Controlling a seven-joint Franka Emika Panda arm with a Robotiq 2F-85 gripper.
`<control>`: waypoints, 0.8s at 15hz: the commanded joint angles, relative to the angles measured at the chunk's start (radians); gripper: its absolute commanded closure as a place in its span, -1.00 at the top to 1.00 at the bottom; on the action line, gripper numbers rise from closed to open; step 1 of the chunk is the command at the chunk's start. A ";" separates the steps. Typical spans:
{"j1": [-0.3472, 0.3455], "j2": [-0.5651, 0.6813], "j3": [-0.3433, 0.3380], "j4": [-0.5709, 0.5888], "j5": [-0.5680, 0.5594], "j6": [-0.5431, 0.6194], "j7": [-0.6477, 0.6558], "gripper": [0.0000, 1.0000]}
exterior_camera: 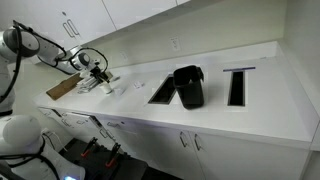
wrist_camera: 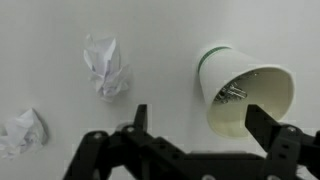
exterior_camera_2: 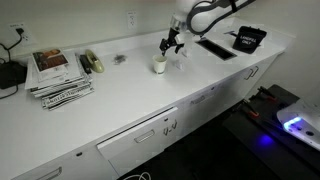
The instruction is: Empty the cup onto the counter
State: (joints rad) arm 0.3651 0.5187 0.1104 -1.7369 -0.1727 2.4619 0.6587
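The cup (wrist_camera: 245, 95) is a pale paper cup with a green stripe. Its open mouth faces the wrist camera, and small metallic bits lie inside. It stands on the white counter (wrist_camera: 170, 40). In an exterior view the cup (exterior_camera_2: 159, 65) is a small whitish cylinder on the counter (exterior_camera_2: 130, 100). My gripper (wrist_camera: 200, 125) is open, with one finger to the left of the cup and one at its right edge, not closed on it. In both exterior views the gripper (exterior_camera_2: 170, 45) (exterior_camera: 98, 76) hovers just above the cup.
Two crumpled white papers (wrist_camera: 105, 65) (wrist_camera: 22, 130) lie near the cup. A black boxy container (exterior_camera: 188, 86) stands between two dark cut-outs (exterior_camera: 162, 93) (exterior_camera: 236, 86). A wooden board (exterior_camera: 62, 88) lies by the arm. A stack of magazines (exterior_camera_2: 58, 72) sits farther along.
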 commanded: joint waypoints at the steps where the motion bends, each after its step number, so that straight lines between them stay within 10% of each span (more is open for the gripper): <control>1: 0.026 0.044 -0.020 0.074 0.030 -0.063 0.001 1.00; 4: 0.027 0.063 -0.019 0.098 0.045 -0.091 -0.004 1.00; 5: 0.027 0.069 -0.017 0.104 0.050 -0.102 -0.007 0.50; 12: 0.030 0.099 -0.015 0.147 0.067 -0.142 -0.014 -0.45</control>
State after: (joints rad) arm 0.3791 0.5980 0.1068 -1.6375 -0.1311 2.3679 0.6568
